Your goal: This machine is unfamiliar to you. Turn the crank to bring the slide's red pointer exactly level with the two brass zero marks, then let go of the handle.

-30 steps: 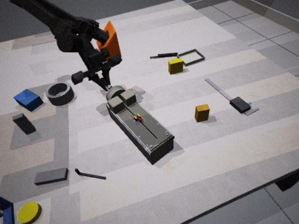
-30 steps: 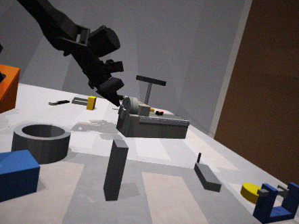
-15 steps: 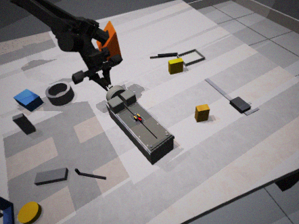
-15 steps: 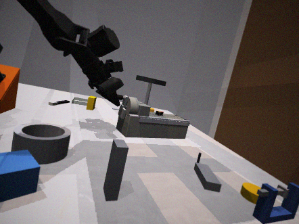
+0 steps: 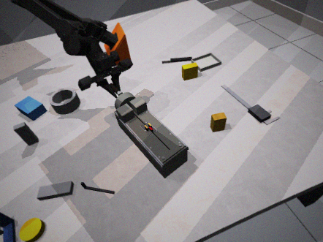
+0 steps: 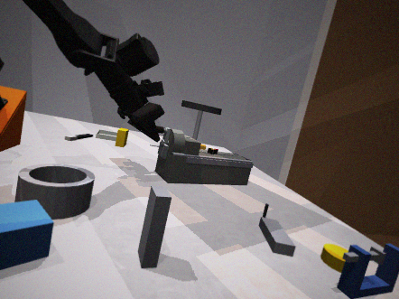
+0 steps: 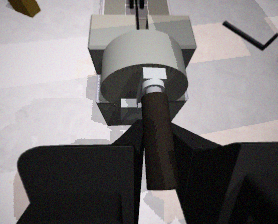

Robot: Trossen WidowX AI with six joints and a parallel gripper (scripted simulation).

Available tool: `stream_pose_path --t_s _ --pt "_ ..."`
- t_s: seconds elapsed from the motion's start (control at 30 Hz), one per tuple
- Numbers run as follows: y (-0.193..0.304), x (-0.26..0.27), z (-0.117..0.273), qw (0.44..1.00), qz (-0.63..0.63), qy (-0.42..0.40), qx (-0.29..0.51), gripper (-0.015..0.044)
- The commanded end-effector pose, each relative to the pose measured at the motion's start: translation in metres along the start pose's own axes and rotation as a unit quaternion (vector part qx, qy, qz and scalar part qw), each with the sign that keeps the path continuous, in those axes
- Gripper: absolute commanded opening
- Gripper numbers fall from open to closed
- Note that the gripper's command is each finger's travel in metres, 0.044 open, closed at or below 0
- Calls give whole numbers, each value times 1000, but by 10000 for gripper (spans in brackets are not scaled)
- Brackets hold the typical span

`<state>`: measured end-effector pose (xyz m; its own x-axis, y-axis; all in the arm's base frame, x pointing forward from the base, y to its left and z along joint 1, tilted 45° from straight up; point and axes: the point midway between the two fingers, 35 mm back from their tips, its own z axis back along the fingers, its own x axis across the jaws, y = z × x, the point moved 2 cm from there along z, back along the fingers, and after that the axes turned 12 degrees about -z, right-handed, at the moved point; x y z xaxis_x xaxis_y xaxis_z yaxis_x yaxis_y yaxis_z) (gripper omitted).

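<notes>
No text, label, brand, number or sign can be read in any view, though the grainy picture may well blur some small marking.

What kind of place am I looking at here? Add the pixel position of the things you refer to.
Probably a workshop or test bench: a black robot arm's pincer (image 5: pixel 118 93) (image 6: pixel 159 138) (image 7: pixel 150 124) grips a crank handle (image 7: pixel 159 142) on a grey machine (image 5: pixel 153 140) (image 6: pixel 205 171), with blocks lying around.
</notes>
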<state>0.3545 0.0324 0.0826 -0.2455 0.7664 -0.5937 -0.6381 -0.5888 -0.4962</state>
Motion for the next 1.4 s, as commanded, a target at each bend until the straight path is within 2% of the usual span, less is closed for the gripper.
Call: stream_pose_path --t_s 0.0,1.37 --pt "2 9 1 1000 5 -12 -1 0" --pt "4 14 -1 1000 5 -12 -1 0"
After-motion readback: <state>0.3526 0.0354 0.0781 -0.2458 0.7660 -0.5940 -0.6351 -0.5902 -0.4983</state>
